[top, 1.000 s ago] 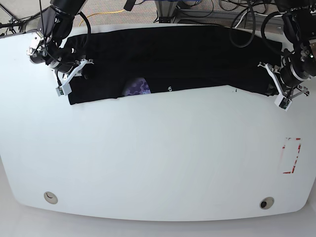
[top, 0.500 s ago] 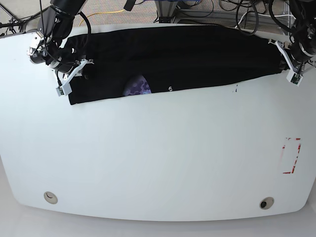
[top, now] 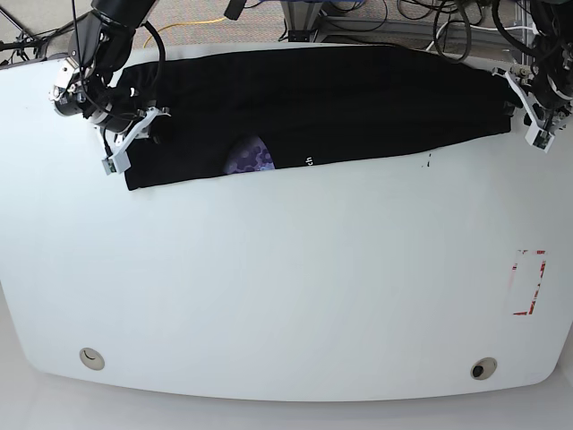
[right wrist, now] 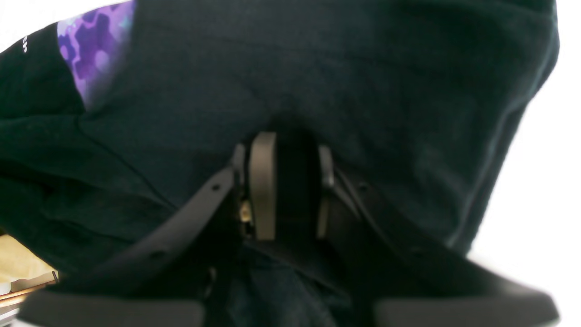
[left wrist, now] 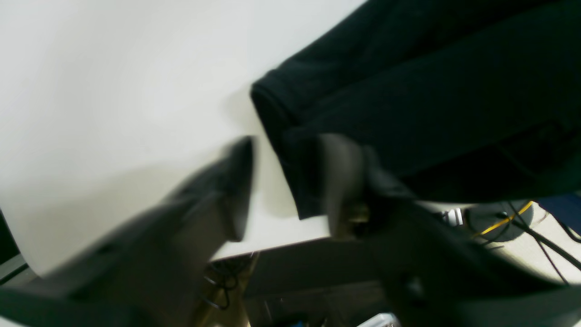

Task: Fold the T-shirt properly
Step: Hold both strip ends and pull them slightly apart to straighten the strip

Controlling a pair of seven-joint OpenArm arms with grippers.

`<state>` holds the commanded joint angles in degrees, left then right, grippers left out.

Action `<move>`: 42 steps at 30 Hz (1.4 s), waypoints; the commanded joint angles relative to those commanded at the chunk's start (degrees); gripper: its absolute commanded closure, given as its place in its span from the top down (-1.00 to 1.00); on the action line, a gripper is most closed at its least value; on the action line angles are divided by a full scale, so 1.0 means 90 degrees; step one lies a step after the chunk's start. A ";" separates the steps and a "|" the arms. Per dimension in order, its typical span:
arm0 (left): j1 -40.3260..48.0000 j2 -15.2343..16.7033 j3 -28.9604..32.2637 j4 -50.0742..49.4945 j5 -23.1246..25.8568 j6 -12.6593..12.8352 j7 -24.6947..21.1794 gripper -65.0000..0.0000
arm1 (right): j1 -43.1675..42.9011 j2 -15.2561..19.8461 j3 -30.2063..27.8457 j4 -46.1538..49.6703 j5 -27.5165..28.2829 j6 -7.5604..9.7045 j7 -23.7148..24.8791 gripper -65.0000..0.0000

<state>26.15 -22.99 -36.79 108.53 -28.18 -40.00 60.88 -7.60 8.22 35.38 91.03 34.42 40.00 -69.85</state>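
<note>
The black T-shirt (top: 340,98) lies folded in a long band across the far side of the white table (top: 286,269). Its purple patch (top: 249,157) and a bit of white lettering (top: 308,161) show at the front edge. At the band's left end, my right gripper (top: 134,134) is shut on the T-shirt; in the right wrist view black cloth (right wrist: 363,91) fills the gap in the gripper (right wrist: 292,181). At the right end, my left gripper (top: 530,112) is open. In the left wrist view its fingers (left wrist: 236,181) straddle the shirt's corner (left wrist: 290,150), blurred.
A red-and-white marked rectangle (top: 528,282) sits on the table at the right. Two round holes (top: 91,358) (top: 483,368) lie near the front edge. Cables (top: 421,18) run behind the far edge. A small dark mark (top: 427,161) lies in front of the shirt.
My left gripper has moved from the shirt's front right corner back to the far right end, and that end of the shirt now lies farther back. The right arm has not moved.
</note>
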 joint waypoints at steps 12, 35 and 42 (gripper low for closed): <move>-0.0821 0.0147 -0.0195 0.0420 -0.1348 0.0000 0.1289 0.08 | 0.0000 0.0029 0.0000 0.0078 0.0039 0.0000 -0.0166 -0.64; -0.1358 0.1104 0.0313 -0.1192 0.1309 0.0000 0.0615 0.08 | 0.0039 0.0029 -0.0010 0.0205 -0.0010 0.0000 -0.0137 -0.64; -0.2100 0.1035 0.0313 -0.1944 0.1592 0.0000 0.0557 0.08 | 0.0479 0.0293 -0.0010 -0.0723 -0.0010 0.0000 0.0029 -0.64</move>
<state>7.25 -13.67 -33.98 91.03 -13.85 -40.00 65.89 -3.30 10.86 35.30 84.53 34.33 40.00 -69.58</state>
